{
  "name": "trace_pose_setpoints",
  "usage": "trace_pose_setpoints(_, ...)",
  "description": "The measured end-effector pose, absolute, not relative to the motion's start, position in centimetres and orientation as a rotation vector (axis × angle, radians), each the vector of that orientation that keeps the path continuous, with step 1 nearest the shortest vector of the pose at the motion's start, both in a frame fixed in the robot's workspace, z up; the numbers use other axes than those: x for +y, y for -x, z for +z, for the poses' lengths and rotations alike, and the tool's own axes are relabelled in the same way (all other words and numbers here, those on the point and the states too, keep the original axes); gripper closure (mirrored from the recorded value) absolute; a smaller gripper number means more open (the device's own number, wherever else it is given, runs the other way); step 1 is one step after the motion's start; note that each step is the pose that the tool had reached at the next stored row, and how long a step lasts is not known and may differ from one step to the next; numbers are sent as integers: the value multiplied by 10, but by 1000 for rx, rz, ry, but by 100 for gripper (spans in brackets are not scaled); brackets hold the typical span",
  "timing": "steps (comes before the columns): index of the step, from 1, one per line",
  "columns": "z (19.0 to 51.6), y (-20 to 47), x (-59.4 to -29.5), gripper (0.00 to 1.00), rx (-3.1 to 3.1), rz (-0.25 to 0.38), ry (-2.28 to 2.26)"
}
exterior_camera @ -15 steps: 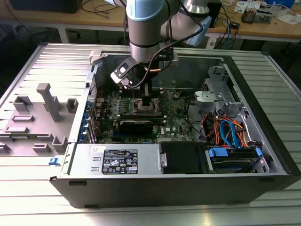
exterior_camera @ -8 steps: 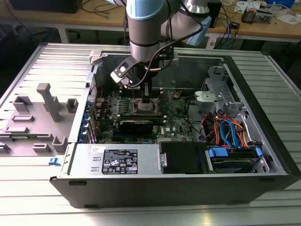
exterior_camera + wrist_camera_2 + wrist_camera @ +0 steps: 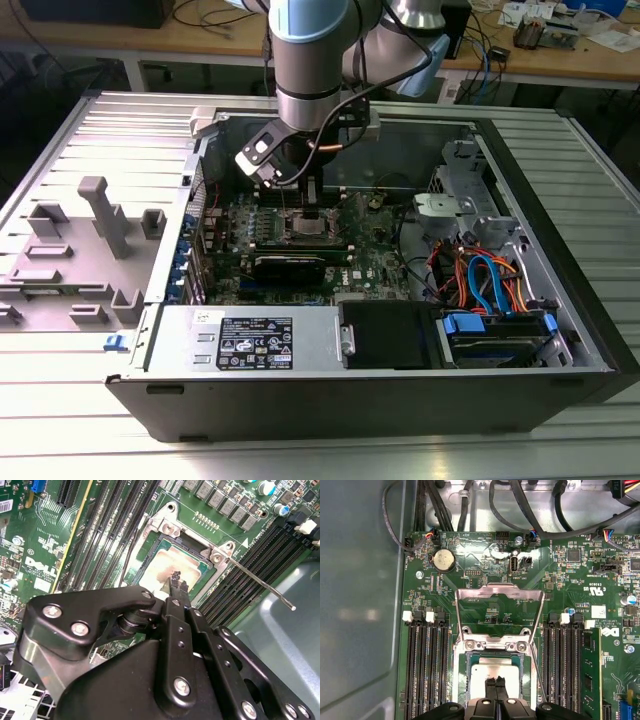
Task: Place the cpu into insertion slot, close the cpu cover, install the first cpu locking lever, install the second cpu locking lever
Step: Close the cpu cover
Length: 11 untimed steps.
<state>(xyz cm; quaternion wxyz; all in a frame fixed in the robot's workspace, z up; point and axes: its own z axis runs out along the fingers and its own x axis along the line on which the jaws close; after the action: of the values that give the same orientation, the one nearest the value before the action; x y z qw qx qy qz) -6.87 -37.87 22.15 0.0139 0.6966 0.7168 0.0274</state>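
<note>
Since the cpu (image 3: 492, 671) already lies flat in the insertion slot (image 3: 470, 645), the placing step looks all but finished. The tool (image 3: 496, 682) hangs over the chip with its fingertips pinched narrow and nothing between them. Just beyond, the cpu cover (image 3: 499, 592) is tipped back open, and a locking lever (image 3: 260, 582) juts free. Closing the cover would first need the tool clear of the socket.
</note>
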Motion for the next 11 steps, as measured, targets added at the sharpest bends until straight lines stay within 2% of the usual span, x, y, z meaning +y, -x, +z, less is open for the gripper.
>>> trace_pose_setpoints(7, 223, 68, -379, 89, 2234, 83, -2170)
trace_pose_setpoints(11, 227, 64, -379, 89, 2244, 61, -2182)
